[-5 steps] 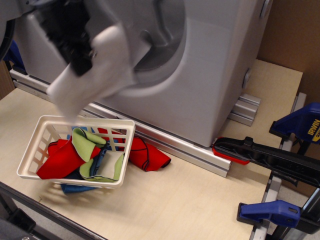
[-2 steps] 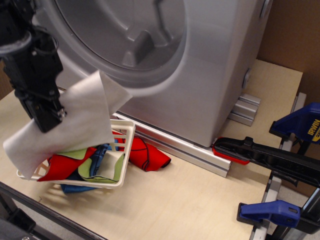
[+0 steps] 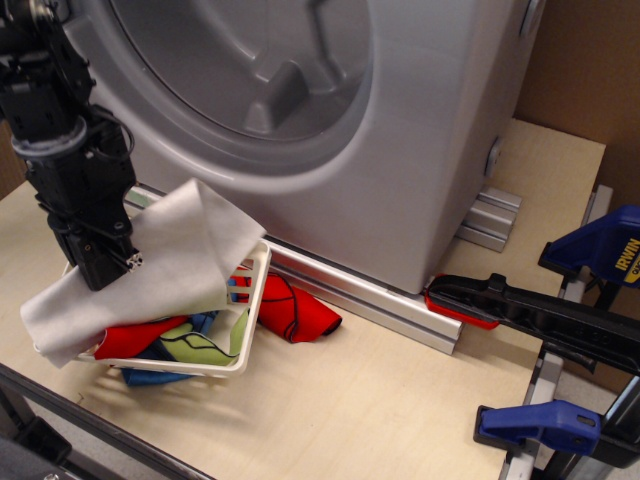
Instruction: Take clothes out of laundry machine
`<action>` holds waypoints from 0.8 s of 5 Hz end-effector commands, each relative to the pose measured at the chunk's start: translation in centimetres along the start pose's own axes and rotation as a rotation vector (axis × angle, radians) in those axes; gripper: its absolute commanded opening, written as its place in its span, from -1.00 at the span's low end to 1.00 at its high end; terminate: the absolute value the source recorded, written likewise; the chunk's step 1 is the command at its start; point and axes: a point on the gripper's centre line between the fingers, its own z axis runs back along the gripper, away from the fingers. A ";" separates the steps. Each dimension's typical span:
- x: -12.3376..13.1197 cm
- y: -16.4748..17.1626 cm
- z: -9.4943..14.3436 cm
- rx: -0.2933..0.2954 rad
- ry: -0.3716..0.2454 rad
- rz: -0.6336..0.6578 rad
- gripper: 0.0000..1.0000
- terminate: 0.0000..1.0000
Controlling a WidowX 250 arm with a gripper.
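The light grey cloth sheet (image 3: 170,260) hangs from my gripper (image 3: 105,268) and drapes over the white slatted basket (image 3: 250,300), covering most of its top. The black gripper is shut on the cloth, low over the basket's left half. The grey laundry machine (image 3: 400,150) fills the upper middle, with its round opening and ribbed drum (image 3: 260,70) showing and nothing visible inside.
Red, green and blue small cloths (image 3: 190,340) lie in the basket, and a red cloth (image 3: 295,315) lies beside it on the wooden table (image 3: 350,410). Blue and black clamps (image 3: 560,330) stand at the right. An aluminium rail (image 3: 370,295) runs under the machine.
My gripper carried the grey cloth from the drum opening down and left to the basket. The cloth now rests on the basket top instead of hanging free.
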 end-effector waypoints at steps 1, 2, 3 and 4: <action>2.2 1.8 -0.5 0.054 -0.108 0.030 -1.00 -1.00; 2.4 2.4 -2.4 0.014 -0.153 0.040 -1.00 -1.00; 0.6 3.2 -3.5 0.022 -0.106 0.052 1.00 -1.00; -1.0 3.9 -2.6 0.036 -0.122 0.081 1.00 -1.00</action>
